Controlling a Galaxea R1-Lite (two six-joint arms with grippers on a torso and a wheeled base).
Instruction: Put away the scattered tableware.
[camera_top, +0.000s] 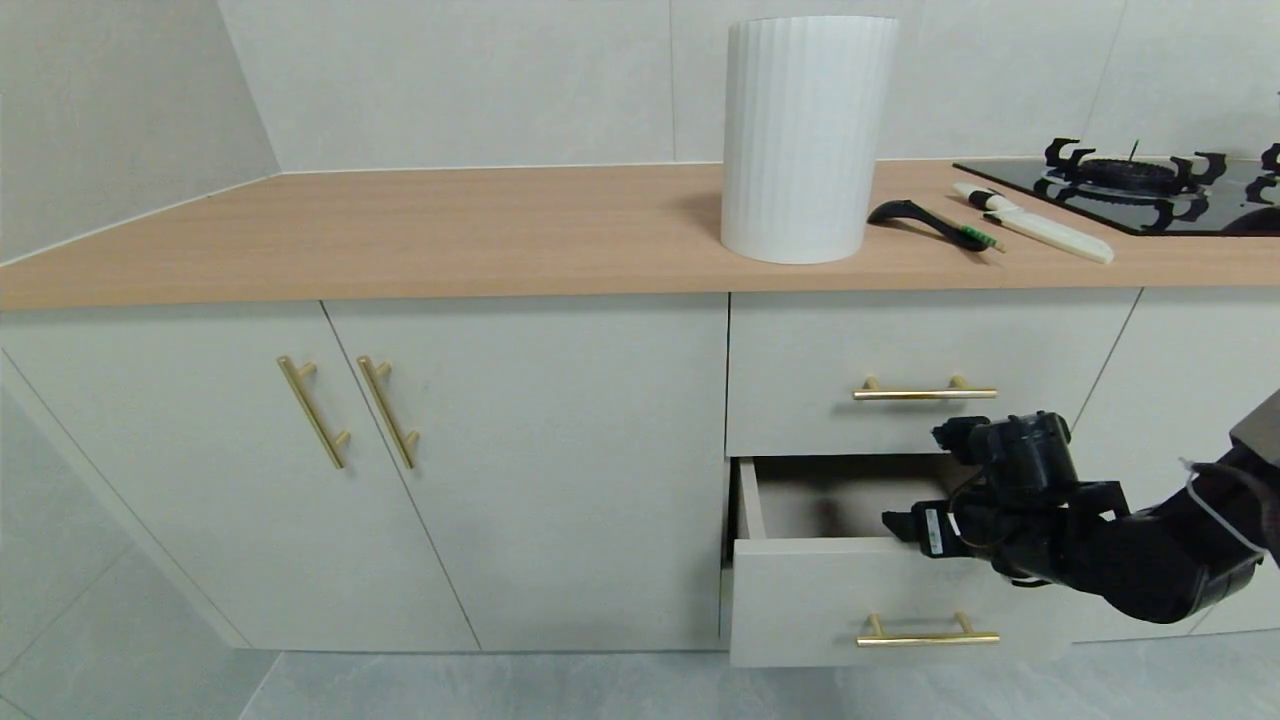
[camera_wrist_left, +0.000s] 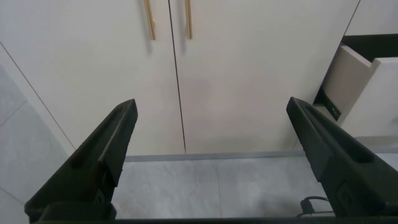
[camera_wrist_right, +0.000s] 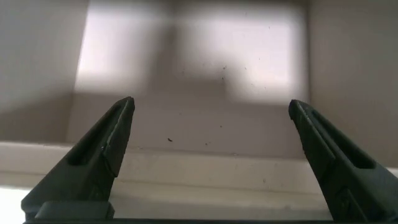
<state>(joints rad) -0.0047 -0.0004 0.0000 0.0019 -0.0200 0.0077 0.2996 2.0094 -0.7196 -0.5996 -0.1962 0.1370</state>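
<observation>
**Claw at the open drawer, tableware waiting up top**

Right claw (camera_top: 925, 480) hangs just at the mouth of the lower drawer (camera_top: 800, 590), fingers spread and holding nothing. The drawer is pulled out, and from the right wrist view its inside looks bare. The left claw (camera_wrist_left: 211, 109) is also released and empty, low down and facing the cupboard doors (camera_wrist_left: 249, 74).

From where I stand, the drawer-opening step looks unfinished and the fetching has not begun. Both pieces lie on the wooden surface (camera_top: 450, 230), between the tall white ribbed container (camera_top: 805, 140) and the gas hob (camera_top: 1130, 195), well above the right claw.

The black ladle (camera_top: 925, 222) has its bowl just beside the container. Its handle runs away to the right and slightly toward the front edge, ending in a green tip. The white knife (camera_top: 1045, 228) lies near it on much the same slant, with what I take for the handle at the far-left end and the blade pointing right and toward the front.

The next move calls for the right arm to pull the drawer further open, then rise clear of its front, come over one piece and turn its fingers across that slanted long axis, not along it. The thin ladle handle would want a careful pinch.
</observation>
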